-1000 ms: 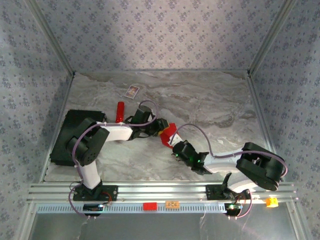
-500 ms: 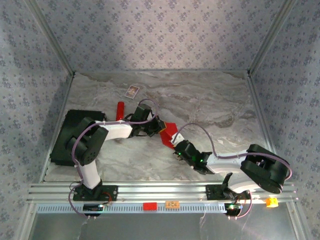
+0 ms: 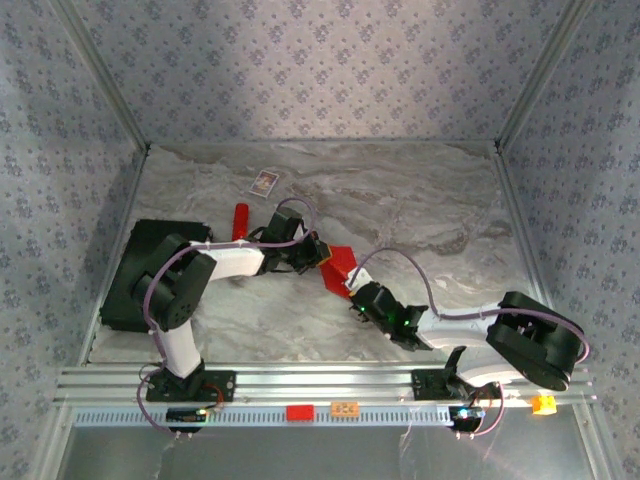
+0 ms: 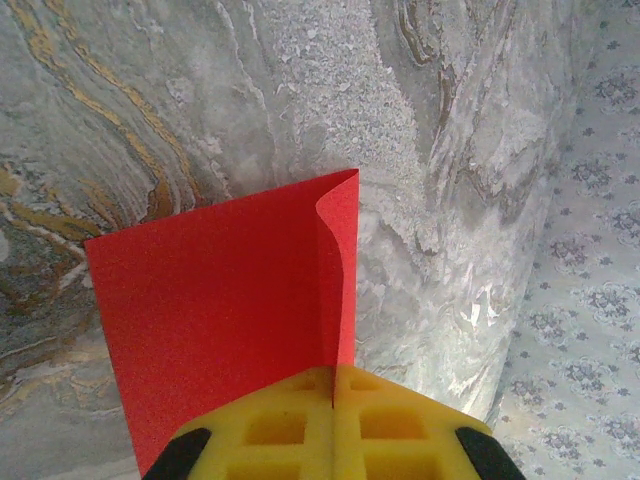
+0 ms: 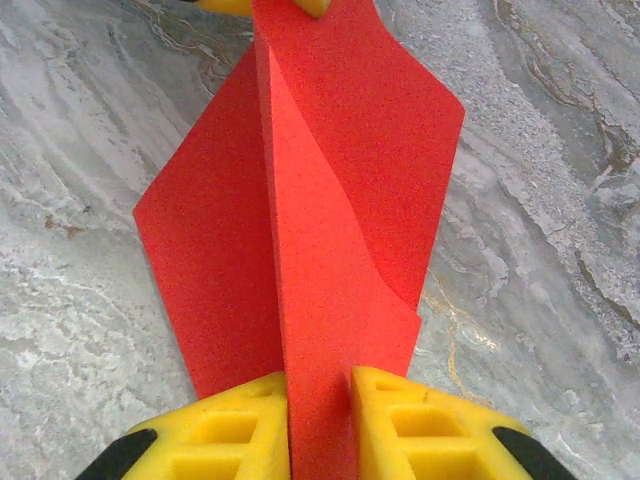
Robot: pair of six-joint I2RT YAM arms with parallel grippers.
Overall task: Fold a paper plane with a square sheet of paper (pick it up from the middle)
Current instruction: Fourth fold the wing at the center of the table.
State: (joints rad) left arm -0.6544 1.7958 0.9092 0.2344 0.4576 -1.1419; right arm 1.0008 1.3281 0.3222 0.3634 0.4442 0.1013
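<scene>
The sheet of paper [image 3: 340, 262] is bright red and plain, with no print on it. It rests on the marbled counter [image 3: 420, 210] near its middle, between the two arms. It is partly folded, with one flap curling over along a crease.

The left pincer [image 3: 318, 252] is clamped on the sheet. In the left wrist view its yellow pads [image 4: 270, 425] meet on the paper's near edge, with the sheet [image 4: 220, 300] spreading out ahead of them.

The right pincer [image 3: 353, 291] is at the sheet's opposite end. In the right wrist view a raised fold of the sheet [image 5: 340, 150] runs between its yellow pads [image 5: 420, 420], which stand slightly apart. I cannot tell whether they press on it.

Farther back on the counter lies a small printed card [image 3: 264, 182], its print too small to read. A red stick [image 3: 240, 221] lies nearer the left arm, beside a black mat [image 3: 135, 265]. A red tag [image 3: 299, 411] and an orange tag [image 3: 345, 408] sit on the front rail; neither can be read.
</scene>
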